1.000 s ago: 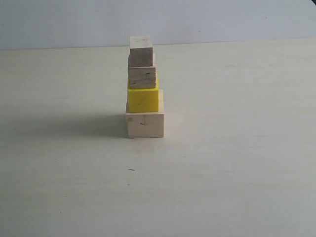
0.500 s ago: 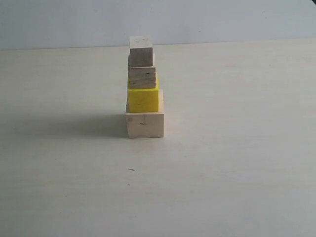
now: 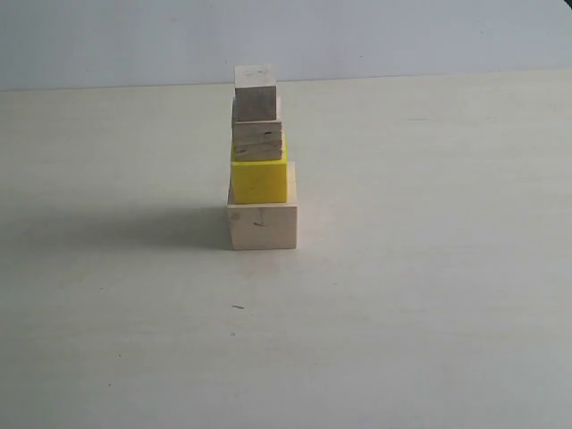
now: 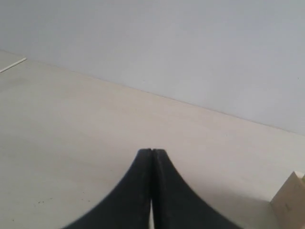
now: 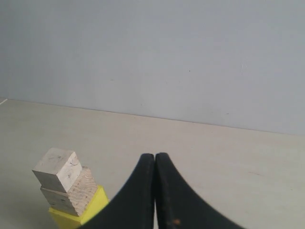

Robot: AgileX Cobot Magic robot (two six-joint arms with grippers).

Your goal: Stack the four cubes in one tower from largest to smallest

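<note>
The four cubes stand as one tower on the pale table. The largest pale wood cube (image 3: 261,226) is at the bottom, the yellow cube (image 3: 260,181) on it, then the layered-grain cube (image 3: 257,139), and the smallest pale cube (image 3: 256,90) on top. No arm shows in the exterior view. My left gripper (image 4: 152,151) is shut and empty, with a corner of the largest cube (image 4: 289,201) off to one side. My right gripper (image 5: 155,156) is shut and empty; beside it stand the smallest cube (image 5: 57,169), the layered cube (image 5: 76,193) and the yellow cube (image 5: 88,212).
A light wall (image 3: 357,36) rises behind the table's far edge. A small dark speck (image 3: 238,307) lies on the table in front of the tower. A thin white strip (image 4: 13,65) runs along the table edge in the left wrist view.
</note>
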